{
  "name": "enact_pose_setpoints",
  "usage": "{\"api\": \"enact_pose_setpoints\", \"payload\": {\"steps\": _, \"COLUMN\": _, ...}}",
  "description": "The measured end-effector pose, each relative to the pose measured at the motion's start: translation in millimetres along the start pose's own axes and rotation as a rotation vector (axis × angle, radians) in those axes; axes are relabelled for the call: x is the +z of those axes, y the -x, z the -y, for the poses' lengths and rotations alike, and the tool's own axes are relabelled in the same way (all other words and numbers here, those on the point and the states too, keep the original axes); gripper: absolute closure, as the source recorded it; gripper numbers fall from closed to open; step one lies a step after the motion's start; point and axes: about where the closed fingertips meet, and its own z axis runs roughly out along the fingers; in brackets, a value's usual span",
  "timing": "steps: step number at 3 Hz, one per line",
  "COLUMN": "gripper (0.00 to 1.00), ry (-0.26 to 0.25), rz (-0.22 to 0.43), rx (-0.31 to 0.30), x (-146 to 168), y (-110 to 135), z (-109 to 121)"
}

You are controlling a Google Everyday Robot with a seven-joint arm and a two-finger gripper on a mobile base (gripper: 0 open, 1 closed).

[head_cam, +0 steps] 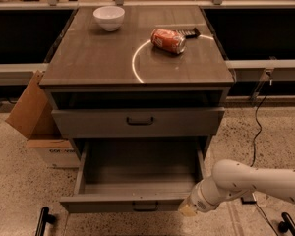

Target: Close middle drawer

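The middle drawer (pixel 113 202) is pulled far out at the bottom of the cabinet. Its deep grey box looks bare inside, and its low front panel carries a small dark bar handle (pixel 145 208). My gripper (pixel 189 210) sits at the end of the white arm (pixel 246 183), which comes in from the right. The gripper is right at the right end of the drawer's front panel, close to the floor. I cannot tell whether it touches the panel.
Above it is a drawer with a taller front (pixel 137 122), slightly out. The cabinet top (pixel 98 58) holds a white bowl (pixel 109 17), a tipped red can (pixel 168 40) and a small dark object (pixel 189 33). A cardboard box (pixel 37 117) stands at the left, and a cable (pixel 255 127) hangs at the right.
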Motion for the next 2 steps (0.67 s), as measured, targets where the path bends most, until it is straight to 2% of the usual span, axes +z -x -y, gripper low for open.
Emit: {"api": "enact_pose_setpoints", "payload": {"steps": 2, "gripper": 1.0, "ry": -0.049, "rz": 0.006, "rx": -0.007, "x": 6.9, "y": -1.3, "z": 23.6}}
